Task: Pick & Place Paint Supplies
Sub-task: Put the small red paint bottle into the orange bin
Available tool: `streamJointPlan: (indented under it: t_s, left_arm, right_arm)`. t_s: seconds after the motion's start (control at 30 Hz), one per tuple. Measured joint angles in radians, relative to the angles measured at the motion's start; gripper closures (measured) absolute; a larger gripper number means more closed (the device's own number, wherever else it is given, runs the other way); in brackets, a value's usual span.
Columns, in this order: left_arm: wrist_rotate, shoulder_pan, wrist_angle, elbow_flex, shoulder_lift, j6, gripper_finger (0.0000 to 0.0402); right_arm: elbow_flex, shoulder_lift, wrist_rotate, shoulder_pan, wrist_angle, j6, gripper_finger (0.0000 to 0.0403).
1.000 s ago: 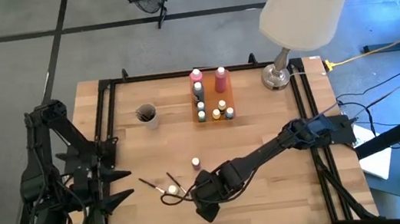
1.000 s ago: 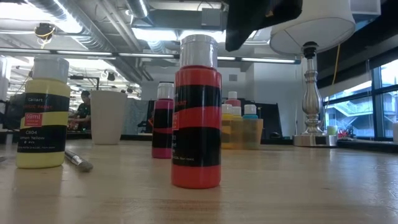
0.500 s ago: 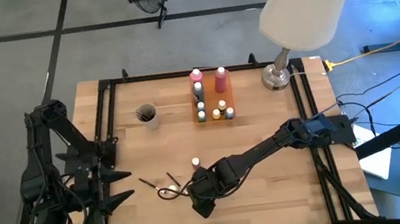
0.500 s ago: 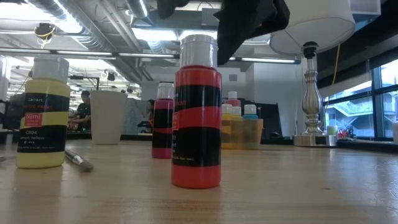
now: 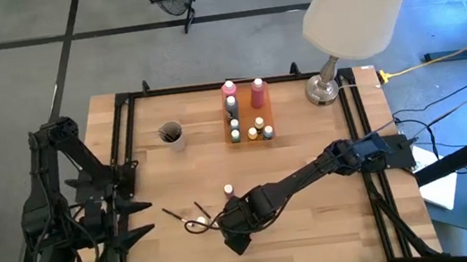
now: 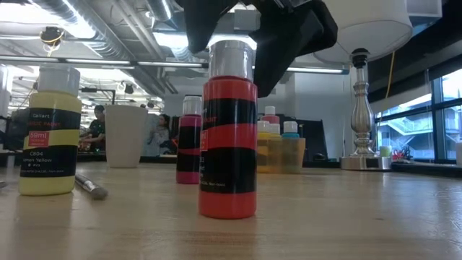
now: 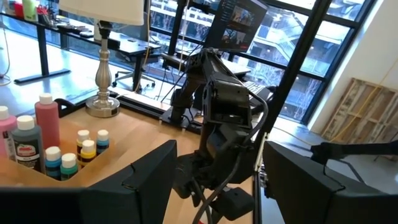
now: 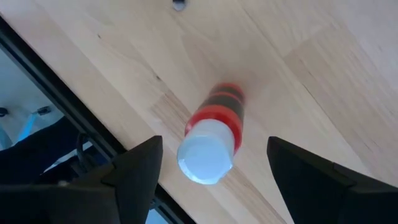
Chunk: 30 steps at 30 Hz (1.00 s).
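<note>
A: Wooden table (image 5: pixel 320 237) is carrying 1 red bottle (image 8: pixel 214 140), standing upright near the front edge.

B: Right gripper (image 8: pixel 208 180) is hovering above, fingers spread. Centre on the cap, descend straight.

A: Left gripper (image 7: pixel 214 180) is waiting, spread.

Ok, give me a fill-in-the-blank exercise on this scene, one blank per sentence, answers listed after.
1. The right claw hangs above a ____ bottle with a white cap, its fingers spread either side of it.
2. The bottle beside the brush in the low view has a ____ body.
3. The lamp stands at the table's far ____ corner.
4. The left claw waits at the table's ____ edge.

Missing words: red; yellow; right; left
</note>
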Motion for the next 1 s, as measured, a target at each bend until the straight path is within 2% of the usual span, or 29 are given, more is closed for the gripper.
streamJointPlan:
  t_s: [0.37, 0.73, 1.0]
  left_arm:
    - [-0.001, 0.000, 0.000, 0.000, 0.000, 0.026, 0.0166]
    - [-0.002, 0.000, -0.001, 0.000, 0.000, 0.026, 0.0166]
    - [-0.002, 0.000, -0.001, 0.000, 0.000, 0.035, 0.0166]
  right_arm:
    - [0.000, 0.000, 0.000, -0.006, -0.011, 0.016, 0.0113]
    - [0.000, 0.000, -0.034, -0.006, -0.010, 0.018, 0.0168]
    - [0.000, 0.000, -0.034, -0.007, 0.014, 0.020, 0.0172]
